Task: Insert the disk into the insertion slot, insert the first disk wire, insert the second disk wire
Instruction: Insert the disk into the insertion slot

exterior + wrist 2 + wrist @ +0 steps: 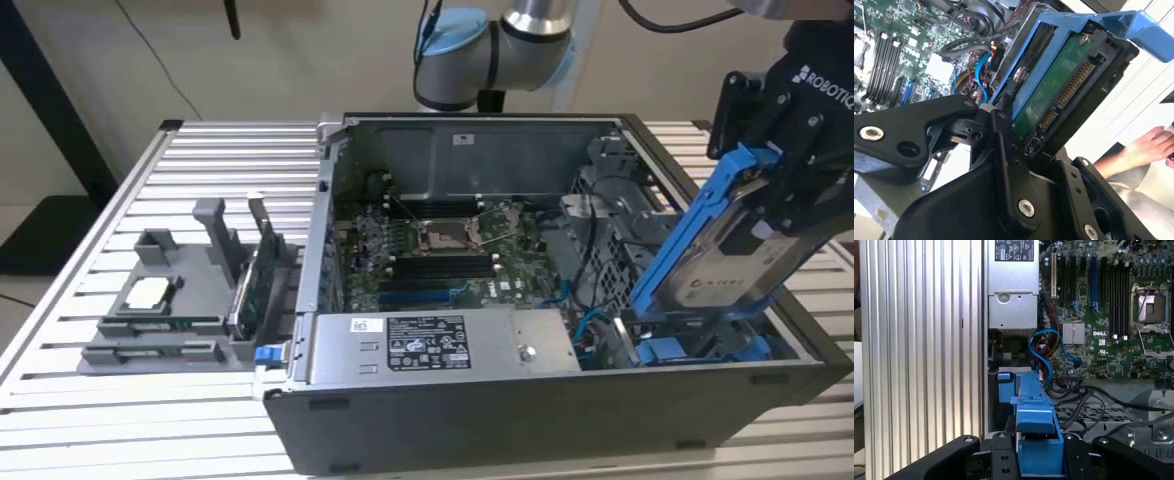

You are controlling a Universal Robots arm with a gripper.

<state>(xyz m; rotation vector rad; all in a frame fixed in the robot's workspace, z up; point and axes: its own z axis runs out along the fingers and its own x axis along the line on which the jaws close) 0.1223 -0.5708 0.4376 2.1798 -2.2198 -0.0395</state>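
My gripper is shut on the disk, a silver-grey drive clipped in a bright blue carrier frame. The disk stands steeply tilted at the exterior view's right, its lower end down at the insertion slot, a grey bay with blue tabs in the case's front right corner. In the second wrist view the disk's green underside and connector show between black fingers. The first wrist view has the blue carrier held in my gripper. A blue cable and coloured wires lie loose beside the bay.
The open computer case lies on a slatted metal table. Inside it are the grey labelled power-supply box and the motherboard. A grey fixture with parts stands at the exterior view's left. A person's hand is nearby.
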